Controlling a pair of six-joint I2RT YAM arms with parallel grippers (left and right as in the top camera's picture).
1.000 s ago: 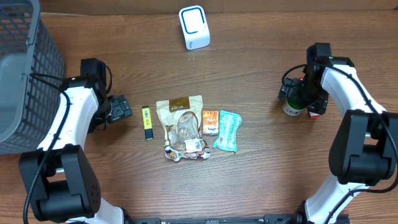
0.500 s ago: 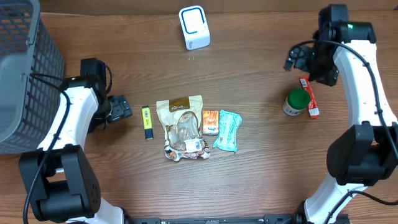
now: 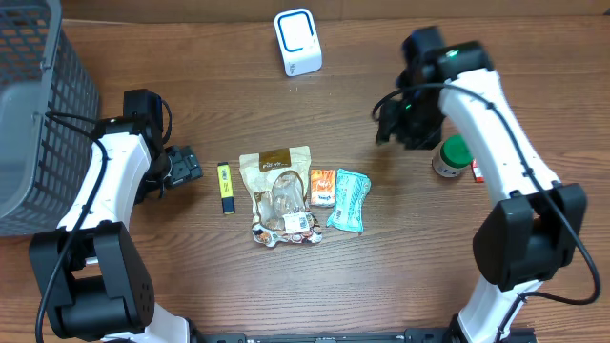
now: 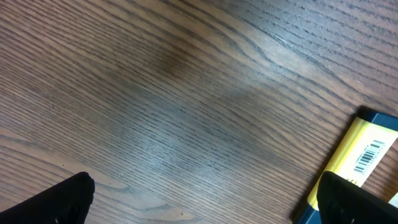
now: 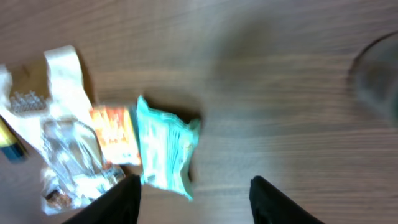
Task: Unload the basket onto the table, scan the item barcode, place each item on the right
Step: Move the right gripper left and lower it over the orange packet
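Several items lie in a row mid-table: a yellow stick pack (image 3: 225, 188), a brown pouch (image 3: 276, 195), an orange packet (image 3: 322, 187) and a teal packet (image 3: 348, 200). The white-and-blue scanner (image 3: 297, 41) stands at the back. My right gripper (image 3: 389, 126) hovers right of and behind the teal packet (image 5: 163, 148). The blurred right wrist view shows the right gripper (image 5: 196, 200) open with the teal packet and wood in view between its fingers. My left gripper (image 3: 186, 167) rests open just left of the yellow pack (image 4: 364, 155), whose barcode faces up. Only wood shows inside the left gripper (image 4: 205, 202).
A grey mesh basket (image 3: 38, 114) fills the far left. A green-lidded jar (image 3: 454, 155) and a red packet (image 3: 475, 171) stand at the right, under my right arm. The table's back edge runs just behind the scanner.
My right arm swung away from the green-lidded jar, first back, then left toward the middle, and its jaws narrowed. The jar and red packet stayed put. The left arm has not moved.
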